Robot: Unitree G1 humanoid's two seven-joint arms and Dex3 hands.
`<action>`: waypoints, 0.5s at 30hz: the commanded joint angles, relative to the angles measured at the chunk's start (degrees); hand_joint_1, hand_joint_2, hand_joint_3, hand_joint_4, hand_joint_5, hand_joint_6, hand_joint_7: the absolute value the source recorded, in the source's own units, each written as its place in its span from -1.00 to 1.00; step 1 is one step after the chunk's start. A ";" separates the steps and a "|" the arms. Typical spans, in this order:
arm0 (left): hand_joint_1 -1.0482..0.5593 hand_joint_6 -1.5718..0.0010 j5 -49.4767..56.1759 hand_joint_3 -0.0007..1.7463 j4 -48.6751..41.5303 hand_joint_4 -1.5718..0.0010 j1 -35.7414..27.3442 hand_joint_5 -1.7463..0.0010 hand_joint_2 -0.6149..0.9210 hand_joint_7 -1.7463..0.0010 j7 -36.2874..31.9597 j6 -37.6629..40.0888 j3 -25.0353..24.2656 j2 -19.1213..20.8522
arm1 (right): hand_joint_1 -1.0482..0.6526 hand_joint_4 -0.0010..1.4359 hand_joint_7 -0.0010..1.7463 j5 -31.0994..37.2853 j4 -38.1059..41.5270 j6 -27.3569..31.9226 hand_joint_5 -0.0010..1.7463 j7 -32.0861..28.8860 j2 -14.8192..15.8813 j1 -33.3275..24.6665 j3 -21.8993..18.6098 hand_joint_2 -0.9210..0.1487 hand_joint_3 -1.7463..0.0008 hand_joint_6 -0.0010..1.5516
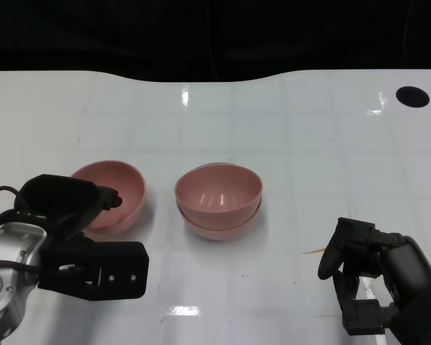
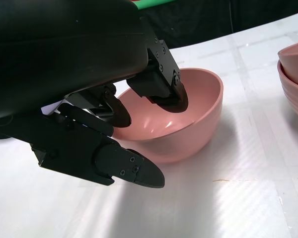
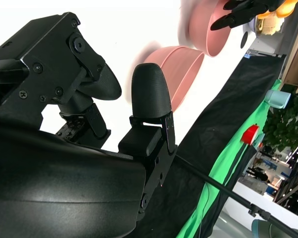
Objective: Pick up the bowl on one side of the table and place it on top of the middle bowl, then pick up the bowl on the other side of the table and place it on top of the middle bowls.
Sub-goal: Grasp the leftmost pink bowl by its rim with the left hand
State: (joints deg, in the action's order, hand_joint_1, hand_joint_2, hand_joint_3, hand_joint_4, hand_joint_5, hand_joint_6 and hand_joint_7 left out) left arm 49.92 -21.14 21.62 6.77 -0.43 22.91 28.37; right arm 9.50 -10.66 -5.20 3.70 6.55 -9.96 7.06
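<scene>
Fingers (image 2: 164,89) of the left hand (image 1: 72,215) reach over the near rim of the side bowl (image 1: 122,190), their tips hanging inside it, while another finger (image 2: 131,168) lies outside and below the bowl's wall. In the left wrist view the rim sits between the two sets of fingers with a gap on either side, so the hand is spread and holds nothing; whether any tip touches the inner wall I cannot tell. The side bowl stands upright on the white table (image 1: 287,136), just left of the stacked bowls (image 1: 219,201), apart from them with a strip of bare table between.

The stacked bowls are two pink bowls nested one in the other, standing at the table's middle. The right hand (image 1: 377,277) rests low, well to the right of the stack and nearer the robot, fingers closed and holding nothing.

Much of the side bowl's near wall is covered by the left hand in the head view (only the far rim and part of the inside show). The right hand is cut off by the picture's lower edge. In the right wrist view the bowls are blurred.

Beyond the stack the table runs bare to its curved far edge, and a dark round hole (image 1: 412,96) lies near the far right corner.
</scene>
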 commanded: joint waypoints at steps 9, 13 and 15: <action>-0.04 0.04 -0.62 -0.99 -9.06 -0.08 4.29 0.50 1.00 0.99 -0.94 -1.56 3.40 -1.13 | 0.24 0.34 0.82 0.07 -1.61 0.62 1.00 0.10 0.18 -0.61 -0.12 0.07 -0.72 -0.02; 0.00 -0.12 -0.46 -0.91 -10.99 0.14 4.99 -0.06 1.00 0.97 -1.81 -2.69 4.31 -0.89 | 0.24 0.34 0.82 -0.17 -1.41 0.24 1.00 0.21 0.20 -0.57 -0.21 0.07 -0.72 -0.02; -0.01 -0.19 -0.21 -0.89 -11.82 0.13 5.31 -0.10 1.00 0.95 -2.18 -2.63 4.79 -0.97 | 0.24 0.34 0.82 -0.23 -1.24 -0.01 1.00 0.23 0.24 -0.53 -0.25 0.08 -0.72 -0.02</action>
State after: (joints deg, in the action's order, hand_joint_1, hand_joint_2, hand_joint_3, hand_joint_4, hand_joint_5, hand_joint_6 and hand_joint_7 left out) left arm 49.28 -31.91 26.38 5.23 -3.13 27.36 26.65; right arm 9.55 -11.64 -5.08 3.75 6.54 -10.31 7.10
